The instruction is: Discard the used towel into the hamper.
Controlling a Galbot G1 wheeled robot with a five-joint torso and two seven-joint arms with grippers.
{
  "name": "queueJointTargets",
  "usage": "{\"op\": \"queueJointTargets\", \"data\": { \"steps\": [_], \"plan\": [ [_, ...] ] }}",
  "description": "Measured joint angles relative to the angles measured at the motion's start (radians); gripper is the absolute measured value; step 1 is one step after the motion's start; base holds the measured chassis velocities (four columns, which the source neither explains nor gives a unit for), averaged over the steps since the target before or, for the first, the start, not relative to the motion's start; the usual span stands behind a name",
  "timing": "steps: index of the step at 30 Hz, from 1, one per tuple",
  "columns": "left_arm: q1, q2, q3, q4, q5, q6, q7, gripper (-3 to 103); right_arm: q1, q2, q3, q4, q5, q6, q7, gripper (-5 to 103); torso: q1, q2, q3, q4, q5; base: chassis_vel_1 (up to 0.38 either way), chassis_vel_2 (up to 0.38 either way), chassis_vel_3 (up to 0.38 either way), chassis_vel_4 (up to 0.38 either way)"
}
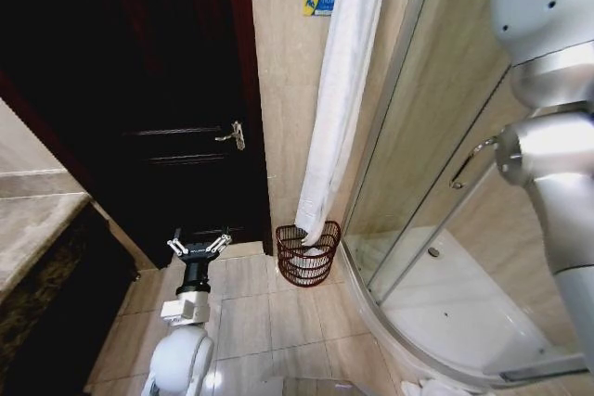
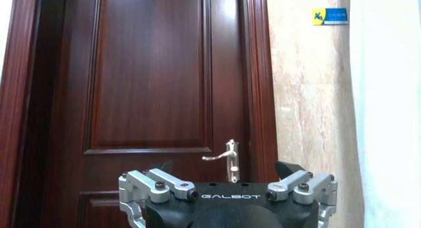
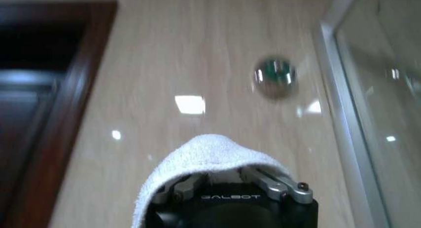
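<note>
Hanging white towel [image 1: 336,108] reaching hamper [image 1: 307,254], right tool [image 3: 230,181] marked GALBOT pinching it, left tool [image 1: 199,246] spread.

dim head view, door [image 1: 139,90] nearly black | right wrist blurred, glare spots on wall [image 3: 191,104]

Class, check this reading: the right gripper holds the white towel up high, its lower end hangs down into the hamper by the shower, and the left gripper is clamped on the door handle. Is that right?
One part is wrong. In the head view the left gripper is open and low over the floor, well short of the door handle, holding nothing. The rest stands: the towel hangs with its lower end in the hamper, and the right wrist view shows the right gripper shut on it.
</note>
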Motion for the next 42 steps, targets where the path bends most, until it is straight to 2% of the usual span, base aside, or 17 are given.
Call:
{"op": "queueJointTargets", "data": {
  "steps": [7,14,24,32,37,42],
  "plan": [
    [0.011,0.002,-0.010,-0.001,-0.002,-0.016,-0.001,100,-0.152,-0.071,-0.014,0.115,-0.022,0.022,-0.002,7,0.000,0.000,0.000,-0.0004,0.0005,0.000,0.000,0.000,0.000],
    [-0.002,0.008,0.004,0.011,-0.003,-0.011,-0.001,100,-0.263,-0.105,-0.017,0.211,-0.013,0.023,0.011,7,0.000,0.000,0.000,-0.0005,0.0000,0.000,0.000,0.000,0.000],
    [-0.005,0.008,0.026,0.018,0.005,-0.005,-0.004,100,-0.449,-0.107,0.016,0.306,-0.028,0.055,0.029,7,0.000,0.000,0.000,-0.0002,0.0000,0.000,0.000,0.000,0.000],
    [0.005,-0.006,0.026,0.032,0.006,-0.039,-0.001,100,-0.566,-0.107,0.085,0.363,-0.047,0.072,0.032,7,0.000,0.000,0.000,-0.0004,0.0000,0.000,0.000,0.000,0.000],
    [0.026,-0.019,0.032,0.018,0.034,-0.043,0.009,100,-0.663,-0.104,0.144,0.424,-0.049,0.082,0.047,7,-0.009,-0.018,-0.010,-0.0002,0.0000,0.000,0.000,0.000,0.000],
    [0.044,-0.036,0.036,0.016,0.060,-0.054,0.012,100,-0.767,-0.111,0.192,0.462,-0.070,0.090,0.029,7,-0.021,-0.045,-0.024,-0.0004,0.0004,0.000,0.000,0.000,0.000]
  ]
}}
